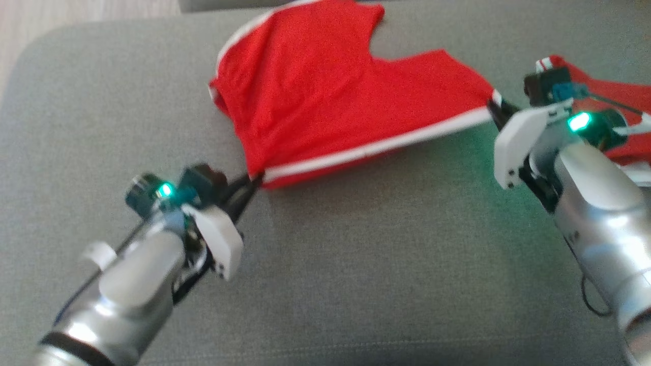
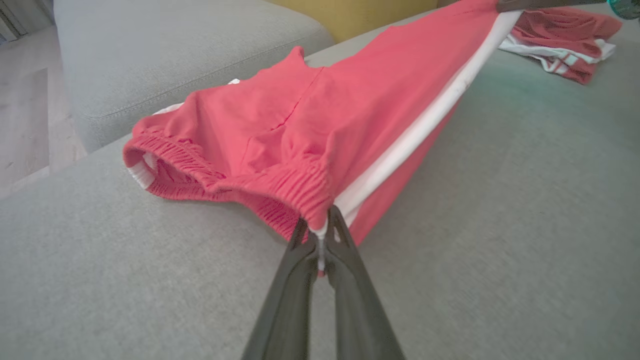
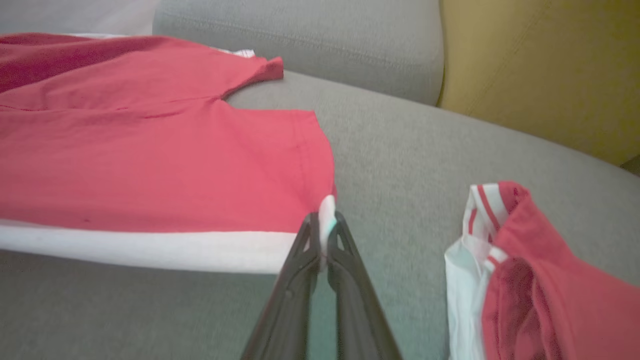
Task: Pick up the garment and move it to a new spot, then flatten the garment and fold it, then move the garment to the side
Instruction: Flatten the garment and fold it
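Note:
The garment point(image 1: 325, 96) is a pair of red shorts with a white side stripe, spread over a grey cushion. My left gripper point(image 1: 254, 179) is shut on the waistband corner at the stripe's near end; the left wrist view shows the garment point(image 2: 300, 125) with the elastic waistband pinched between the fingers of that gripper point(image 2: 320, 232). My right gripper point(image 1: 496, 104) is shut on the leg-hem corner at the stripe's far end, and the right wrist view shows the garment point(image 3: 150, 165) held at its hem by this gripper point(image 3: 326, 227). The stripe edge is stretched taut and lifted between the two grips.
A second red and white garment point(image 1: 620, 109) lies crumpled at the right behind my right arm, and appears as a red and white heap point(image 3: 530, 280) in the right wrist view. The grey cushion point(image 1: 381, 264) extends toward me. Wooden floor point(image 1: 30, 30) lies past its far left edge.

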Available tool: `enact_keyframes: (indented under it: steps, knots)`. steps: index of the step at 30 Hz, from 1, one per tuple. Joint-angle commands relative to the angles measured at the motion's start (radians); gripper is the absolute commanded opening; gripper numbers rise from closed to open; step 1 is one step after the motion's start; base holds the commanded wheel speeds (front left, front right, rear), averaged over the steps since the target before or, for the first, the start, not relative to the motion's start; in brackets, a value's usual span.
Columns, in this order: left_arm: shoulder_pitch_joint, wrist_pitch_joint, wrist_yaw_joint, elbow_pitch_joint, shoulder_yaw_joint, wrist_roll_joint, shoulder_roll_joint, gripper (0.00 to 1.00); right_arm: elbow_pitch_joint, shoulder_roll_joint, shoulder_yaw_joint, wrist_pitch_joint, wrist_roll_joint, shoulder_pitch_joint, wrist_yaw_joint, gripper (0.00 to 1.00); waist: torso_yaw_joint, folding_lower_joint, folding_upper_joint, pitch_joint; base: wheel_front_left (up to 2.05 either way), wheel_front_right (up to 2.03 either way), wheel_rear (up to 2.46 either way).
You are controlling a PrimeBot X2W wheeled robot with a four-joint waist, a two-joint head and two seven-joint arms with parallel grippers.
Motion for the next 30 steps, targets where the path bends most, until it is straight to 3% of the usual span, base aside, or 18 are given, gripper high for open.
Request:
enact_keyframes:
  steps: [1,9,18,25,30]
  knots:
    - [-0.015,-0.012,0.002,-0.023,0.024,-0.007,0.049,0.0,-0.042,-0.029,0.024,0.024,0.03,0.015,-0.001,0.0,0.0,0.0001,-0.0001,-0.035,0.0,0.0,0.0]
    - [0.106,0.032,0.002,-0.138,-0.041,-0.046,0.082,0.0,-0.287,-0.247,0.169,0.267,0.247,0.148,-0.001,0.0,-0.004,0.0001,-0.0001,-0.123,0.0,0.0,0.0]
    - [0.257,0.148,0.028,-0.378,-0.087,-0.108,0.142,0.0,-0.483,-0.446,0.182,0.502,0.413,0.276,-0.001,0.0,-0.014,0.0001,-0.0001,-0.192,0.0,0.0,0.0]
    - [0.315,0.217,0.075,-0.571,-0.09,-0.152,0.171,0.0,-0.59,-0.534,0.108,0.598,0.456,0.314,-0.001,0.0,0.009,0.0001,-0.0001,-0.189,0.0,0.0,0.0]
    - [0.289,0.233,0.111,-0.653,-0.055,-0.169,0.17,0.0,-0.66,-0.535,0.021,0.642,0.428,0.282,-0.001,0.0,0.057,0.0001,-0.0001,-0.143,0.0,0.0,0.0]
